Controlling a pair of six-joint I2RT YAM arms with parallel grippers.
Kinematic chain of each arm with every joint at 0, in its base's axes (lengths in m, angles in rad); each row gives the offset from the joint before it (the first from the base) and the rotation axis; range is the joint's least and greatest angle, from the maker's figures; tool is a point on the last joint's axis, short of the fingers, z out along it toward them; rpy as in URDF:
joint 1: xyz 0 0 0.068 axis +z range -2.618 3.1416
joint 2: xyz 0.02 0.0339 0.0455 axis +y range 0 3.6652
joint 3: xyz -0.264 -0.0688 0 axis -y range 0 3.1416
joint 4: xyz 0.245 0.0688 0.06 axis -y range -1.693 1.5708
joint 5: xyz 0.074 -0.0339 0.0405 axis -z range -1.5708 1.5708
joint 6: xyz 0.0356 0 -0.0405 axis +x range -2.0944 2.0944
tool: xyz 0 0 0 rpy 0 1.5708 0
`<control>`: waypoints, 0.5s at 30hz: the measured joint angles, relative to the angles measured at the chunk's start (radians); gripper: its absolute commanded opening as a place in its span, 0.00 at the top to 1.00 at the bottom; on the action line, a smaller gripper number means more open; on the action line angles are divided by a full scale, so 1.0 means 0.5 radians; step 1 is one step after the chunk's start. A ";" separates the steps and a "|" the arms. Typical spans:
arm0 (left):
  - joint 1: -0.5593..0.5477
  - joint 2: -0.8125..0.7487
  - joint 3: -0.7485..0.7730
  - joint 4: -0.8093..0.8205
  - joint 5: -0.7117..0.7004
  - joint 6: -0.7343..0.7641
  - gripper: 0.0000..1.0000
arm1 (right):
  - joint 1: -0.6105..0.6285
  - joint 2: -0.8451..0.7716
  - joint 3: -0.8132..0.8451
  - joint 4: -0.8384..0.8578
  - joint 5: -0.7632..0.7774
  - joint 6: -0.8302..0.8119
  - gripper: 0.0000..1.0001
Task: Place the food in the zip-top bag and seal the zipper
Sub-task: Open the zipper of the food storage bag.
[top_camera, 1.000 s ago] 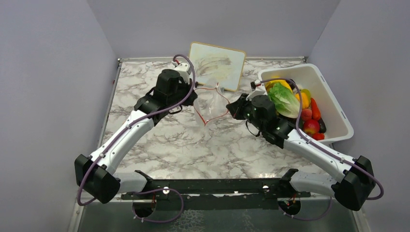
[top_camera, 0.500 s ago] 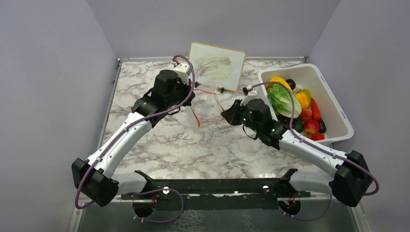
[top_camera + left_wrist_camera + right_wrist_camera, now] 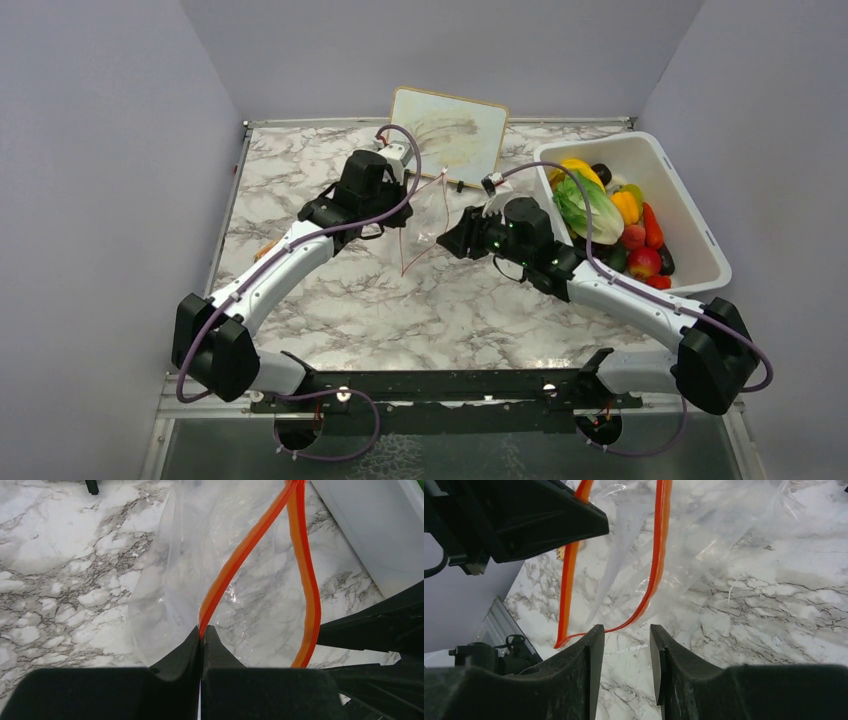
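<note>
The left gripper (image 3: 201, 634) is pinched shut on the zipper (image 3: 248, 547), lifting the zip-top bag (image 3: 165, 575) over mid-counter (image 3: 340, 300) toward the far edge — the right gripper (image 3: 623, 636), slightly parted, grips nothing just beside it — while the food (image 3: 598, 205) sits in the white tub (image 3: 695, 230) at the far right corner.

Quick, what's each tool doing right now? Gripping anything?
Left tool: closed on the zipper.
Right tool: open, holding nothing.
</note>
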 measured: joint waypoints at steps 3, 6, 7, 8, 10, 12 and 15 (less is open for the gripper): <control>0.000 0.053 0.000 0.002 0.008 -0.021 1.00 | -0.001 0.043 0.045 -0.029 -0.012 -0.002 0.51; -0.002 0.069 0.008 -0.004 -0.011 -0.017 1.00 | -0.001 0.049 0.105 -0.055 -0.011 -0.040 0.45; -0.002 0.072 0.019 -0.007 -0.022 -0.012 1.00 | -0.001 0.046 0.124 -0.052 -0.011 -0.066 0.43; -0.002 0.081 0.036 -0.007 -0.032 -0.010 1.00 | -0.001 0.037 0.140 -0.045 -0.011 -0.114 0.43; -0.005 0.107 0.081 -0.008 -0.045 -0.002 1.00 | -0.001 0.005 0.151 -0.042 -0.011 -0.218 0.40; -0.007 0.143 0.131 -0.011 -0.068 0.012 1.00 | -0.001 -0.040 0.166 -0.066 0.006 -0.356 0.37; -0.016 0.170 0.190 -0.024 -0.127 0.049 1.00 | -0.001 -0.093 0.269 -0.174 0.118 -0.604 0.32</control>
